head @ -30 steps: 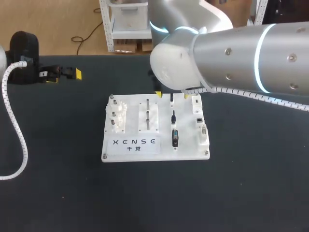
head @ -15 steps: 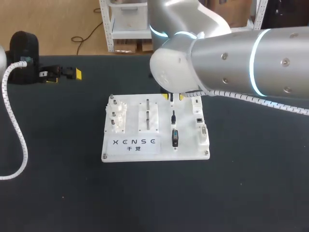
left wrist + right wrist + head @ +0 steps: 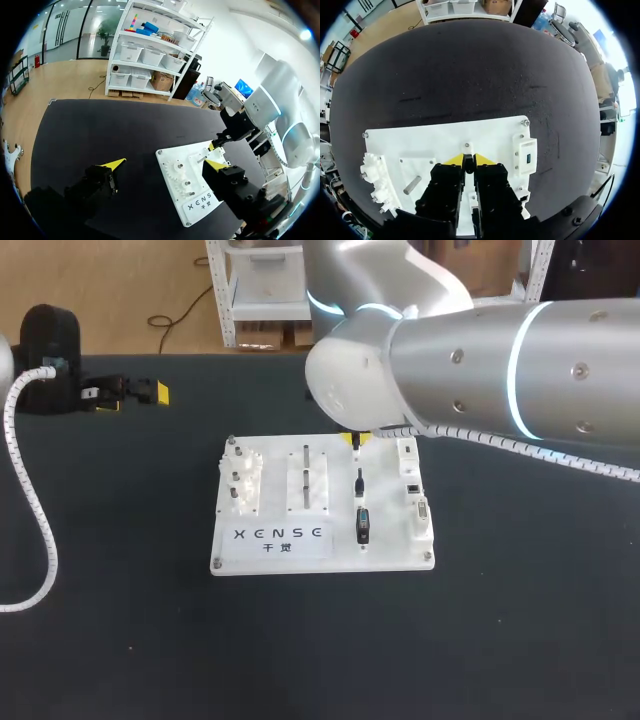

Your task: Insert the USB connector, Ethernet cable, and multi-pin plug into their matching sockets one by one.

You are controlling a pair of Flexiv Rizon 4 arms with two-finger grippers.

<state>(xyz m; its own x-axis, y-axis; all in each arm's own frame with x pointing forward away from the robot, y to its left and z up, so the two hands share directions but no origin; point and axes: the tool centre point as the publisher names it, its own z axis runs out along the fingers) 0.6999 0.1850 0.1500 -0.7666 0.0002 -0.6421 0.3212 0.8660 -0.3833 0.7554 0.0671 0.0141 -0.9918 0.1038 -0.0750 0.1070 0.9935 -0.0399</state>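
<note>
Right gripper [image 3: 468,160]: fingers [image 3: 485,159] pinched down narrow, both yellow tips against a small dark plug between them, at the far edge of the white board [image 3: 276,490]. I read that as a grip on the USB connector [image 3: 468,166]. It looks to be in its holder on the board, not yet lifted.

It is the far end of a row down the board's right-of-middle. Next comes a slim plug [image 3: 359,480], then a bigger black plug [image 3: 363,525] toward the board's near edge. The socket block [image 3: 527,156] runs along the board's right edge, just beside that row. Its blue-lined slot looks like the USB target.

Left gripper [image 3: 164,163]: fingers spread wide, nothing in them, well off the board's left side.

Risks:
- The tips hold very little of the plug. If the grip is off-centre, the plug can pivot on lift and reach the slot skewed, which means a jam or a scraped socket.
- If the holder grips tight, pulling up may drag or tip the board. Can't tell whether it's fastened down, and the left arm isn't bracing it.
- Connector flip orientation can't be told from here. Wrong way up means a forced insert.
- The right arm hides most of its gripper from the head camera, so the wrist view is better for checking alignment.
</note>
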